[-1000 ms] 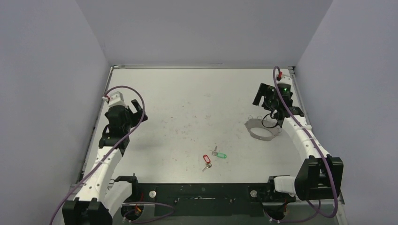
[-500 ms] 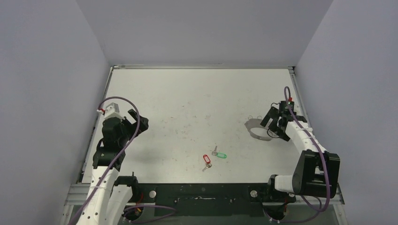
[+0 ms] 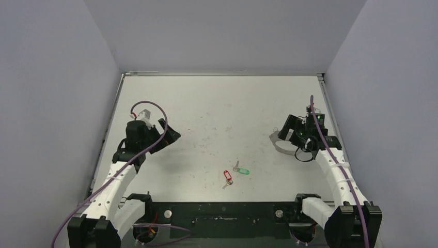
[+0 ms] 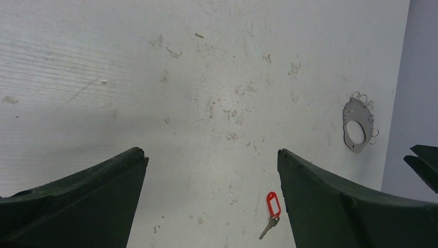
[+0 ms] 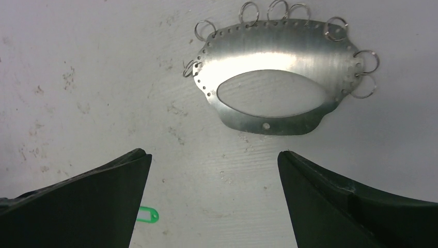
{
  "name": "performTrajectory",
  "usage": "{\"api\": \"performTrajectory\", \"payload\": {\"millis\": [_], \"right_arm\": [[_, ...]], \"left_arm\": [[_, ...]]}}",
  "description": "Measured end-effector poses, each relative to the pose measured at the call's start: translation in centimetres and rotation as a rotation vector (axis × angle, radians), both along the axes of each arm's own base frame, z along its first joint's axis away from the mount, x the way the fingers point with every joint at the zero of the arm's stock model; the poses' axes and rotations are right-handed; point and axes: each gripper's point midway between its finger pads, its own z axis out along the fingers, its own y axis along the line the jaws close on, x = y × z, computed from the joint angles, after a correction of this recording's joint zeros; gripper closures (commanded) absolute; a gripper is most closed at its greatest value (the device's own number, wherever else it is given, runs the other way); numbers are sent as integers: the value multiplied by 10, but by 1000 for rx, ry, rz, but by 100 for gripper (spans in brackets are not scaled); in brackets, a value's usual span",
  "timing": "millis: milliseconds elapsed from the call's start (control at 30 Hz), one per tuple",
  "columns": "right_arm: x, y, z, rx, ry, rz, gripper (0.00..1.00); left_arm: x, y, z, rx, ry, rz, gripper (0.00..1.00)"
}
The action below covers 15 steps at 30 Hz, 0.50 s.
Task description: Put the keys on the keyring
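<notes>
On the white worktop (image 3: 217,98) the two keys lie close together at about 6 o'clock from its centre: the red-tag key (image 3: 227,176) and, just beside it at 2 o'clock, the green-tag key (image 3: 243,170). Whether the tags carry writing is too small to tell. The keyring (image 5: 268,54), at 4 o'clock, is a flat silver plate with an oval opening and small wire rings along its edge. The right end effector (image 5: 213,153) hovers over its far part, fingers spread wide, holding nothing. The left end effector (image 4: 212,152), at 9 o'clock, is also wide apart and holds nothing.
</notes>
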Motion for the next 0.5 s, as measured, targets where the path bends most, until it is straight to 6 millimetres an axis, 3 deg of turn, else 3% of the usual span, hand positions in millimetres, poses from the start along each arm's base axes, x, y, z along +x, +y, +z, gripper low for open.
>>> {"api": "performTrajectory", "payload": {"millis": [200,367,500], "right_arm": [[-8,27,-12,3,60,97,0],[-8,25,-24,-10,110,91,0],[-6,26,-36,-14,155,99,0]], "left_arm": [[4,-28,-3,65,12,-90,3],[29,-38,9,138,-27,-101,3],[34,-44,0,164,-22,-106,3]]}}
